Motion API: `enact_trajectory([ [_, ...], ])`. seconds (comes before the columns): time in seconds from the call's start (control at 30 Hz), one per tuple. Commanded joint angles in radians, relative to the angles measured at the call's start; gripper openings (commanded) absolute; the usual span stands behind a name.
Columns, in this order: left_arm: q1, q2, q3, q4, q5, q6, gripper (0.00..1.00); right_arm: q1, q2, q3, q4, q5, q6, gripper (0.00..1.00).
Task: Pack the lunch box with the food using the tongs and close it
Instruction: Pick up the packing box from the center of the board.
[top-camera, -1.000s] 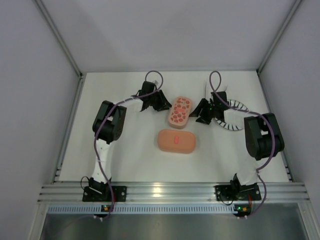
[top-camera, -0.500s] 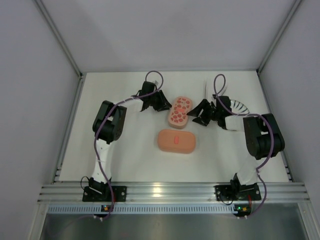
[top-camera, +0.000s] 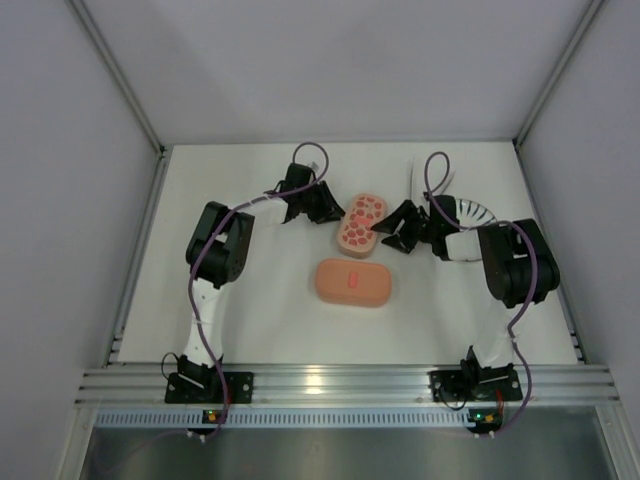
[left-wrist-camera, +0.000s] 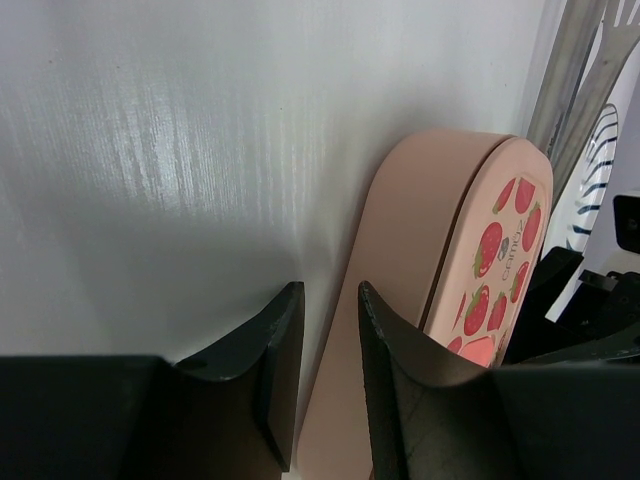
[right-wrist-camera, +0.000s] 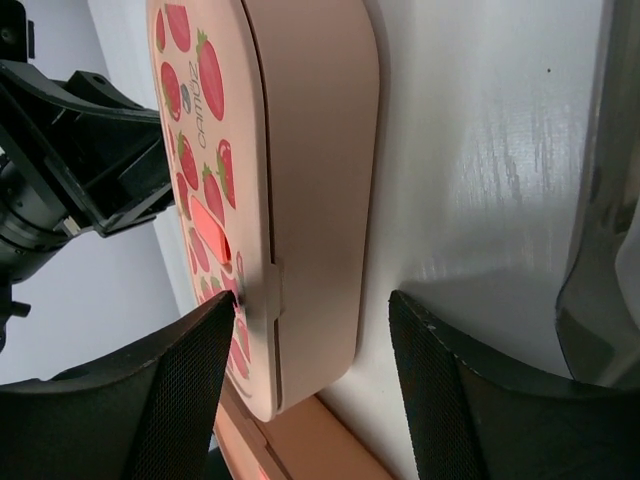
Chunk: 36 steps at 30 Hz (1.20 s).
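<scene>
At upper centre of the overhead view: lunch box (top-camera: 360, 222), salmon-pink rounded oval, strawberry-print lid seated on it, lying flat on the white table (top-camera: 250, 320). Directly below it, mid-frame: second pink box (top-camera: 353, 283), also lidded, with a small red mark at its centre.

Left claw (top-camera: 329, 209): just off the lunch box's upper-left edge. In its wrist view the fingers (left-wrist-camera: 270, 380) stand narrowly apart with the box's side showing between them, holding nothing. The box side lies right beside one finger; whether they touch cannot be told.

Right claw (top-camera: 386, 232): at the box's right edge. Its jaws are wide apart, one up by the lid and one near the table, with a sliver of table showing, so it is not clamped.

Striped plate (top-camera: 480, 212): right of centre, largely under the right arm (top-camera: 510, 265).

Cutlery, a fork among it: the slim pale strips above the right claw, in neither claw.

Food: none visible loose.

Progress, as judged: packing looks finished and both lids are on. What is left seems to be pressing shut or stacking the two parts.
</scene>
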Motion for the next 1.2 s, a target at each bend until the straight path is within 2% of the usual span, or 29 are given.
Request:
enact_trajectory([
  [0.0, -0.020, -0.040, -0.012, -0.059, 0.001, 0.020, 0.34, -0.002, 0.037, 0.009, 0.095, 0.029, 0.005, 0.63],
  [0.5, -0.042, -0.029, -0.025, -0.048, 0.043, -0.017, 0.34, 0.041, 0.166, 0.026, 0.287, 0.060, 0.099, 0.62],
  [1.17, -0.070, 0.009, 0.016, -0.034, 0.075, -0.044, 0.34, 0.089, 0.160, 0.046, 0.390, -0.038, 0.151, 0.60],
])
